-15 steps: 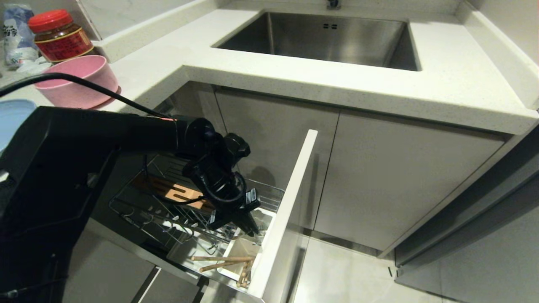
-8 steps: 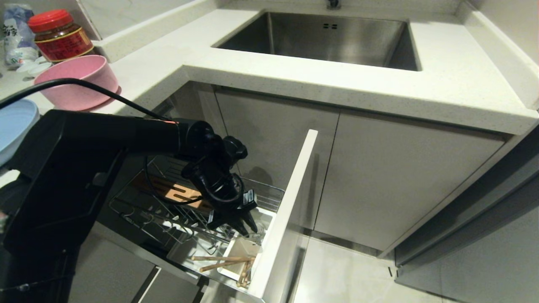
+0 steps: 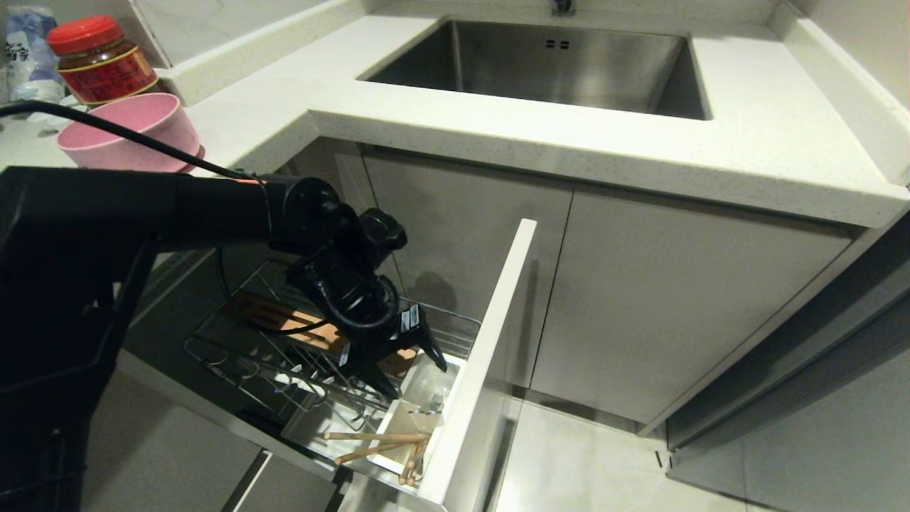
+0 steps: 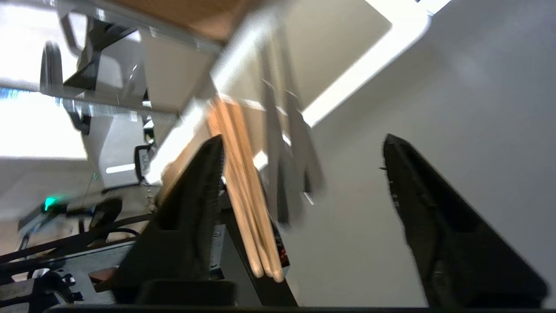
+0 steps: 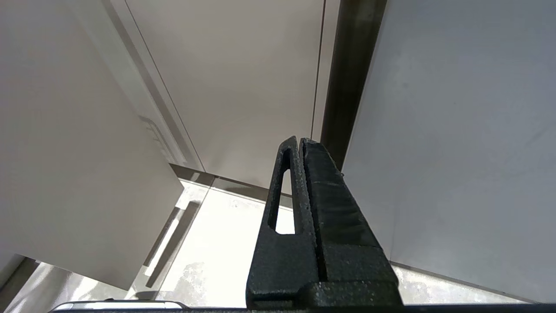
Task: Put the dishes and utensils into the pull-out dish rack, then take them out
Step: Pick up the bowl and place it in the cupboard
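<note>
With its jaws apart over the white utensil bin (image 3: 426,387), the left gripper (image 3: 416,373) holds nothing; the right gripper (image 5: 299,150) is parked, jaws together. The chopsticks (image 3: 377,442) look light, stiff and slippery, best pinched mid-length

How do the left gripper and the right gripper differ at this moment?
The left gripper stands open above the white utensil bin; the right gripper is shut. The left works inside the pull-out dish rack; the right hangs beside cabinet doors. Both are black and hold nothing.
</note>
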### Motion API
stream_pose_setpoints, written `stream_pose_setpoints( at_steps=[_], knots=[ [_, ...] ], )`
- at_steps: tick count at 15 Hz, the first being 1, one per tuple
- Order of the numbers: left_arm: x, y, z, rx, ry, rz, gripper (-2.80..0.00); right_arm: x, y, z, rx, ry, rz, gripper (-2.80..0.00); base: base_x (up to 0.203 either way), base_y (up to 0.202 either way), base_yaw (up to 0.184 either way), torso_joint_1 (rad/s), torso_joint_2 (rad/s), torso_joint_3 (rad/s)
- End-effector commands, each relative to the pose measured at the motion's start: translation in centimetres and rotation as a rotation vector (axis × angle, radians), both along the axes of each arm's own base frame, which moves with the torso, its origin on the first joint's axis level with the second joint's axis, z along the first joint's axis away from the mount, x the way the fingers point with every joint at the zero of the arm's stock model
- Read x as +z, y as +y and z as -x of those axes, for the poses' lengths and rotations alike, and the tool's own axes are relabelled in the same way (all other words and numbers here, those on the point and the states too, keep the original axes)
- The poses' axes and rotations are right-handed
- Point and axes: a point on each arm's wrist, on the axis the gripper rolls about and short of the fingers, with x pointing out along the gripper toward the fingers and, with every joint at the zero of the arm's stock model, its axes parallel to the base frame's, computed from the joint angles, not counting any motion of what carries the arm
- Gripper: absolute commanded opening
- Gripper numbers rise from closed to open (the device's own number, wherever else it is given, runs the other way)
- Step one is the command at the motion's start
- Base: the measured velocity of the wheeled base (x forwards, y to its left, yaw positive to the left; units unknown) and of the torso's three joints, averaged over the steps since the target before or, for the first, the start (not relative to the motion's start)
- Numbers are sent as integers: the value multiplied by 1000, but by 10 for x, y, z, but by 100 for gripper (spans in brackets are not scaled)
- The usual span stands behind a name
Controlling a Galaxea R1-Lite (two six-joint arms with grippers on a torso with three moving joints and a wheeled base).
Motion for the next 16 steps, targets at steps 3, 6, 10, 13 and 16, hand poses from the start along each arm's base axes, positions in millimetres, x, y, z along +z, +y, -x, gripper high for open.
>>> stream_pose_setpoints(
  at_steps=[3,6,10,13,16],
  knots=[
    [58,16,35,2,-116,56,-280,-7,0,-2,0,24,0,-280,0,0,0,0,0,0],
    [98,31,69,3,-215,89,-280,-7,0,-2,0,24,0,-280,0,0,0,0,0,0],
    [150,60,128,18,-389,144,-280,-7,0,-2,0,25,0,-280,0,0,0,0,0,0],
    [188,88,178,72,-603,129,-280,-7,0,-2,0,26,0,-280,0,0,0,0,0,0],
    [222,116,225,109,-905,20,-280,-7,0,-2,0,24,0,-280,0,0,0,0,0,0]
  ],
)
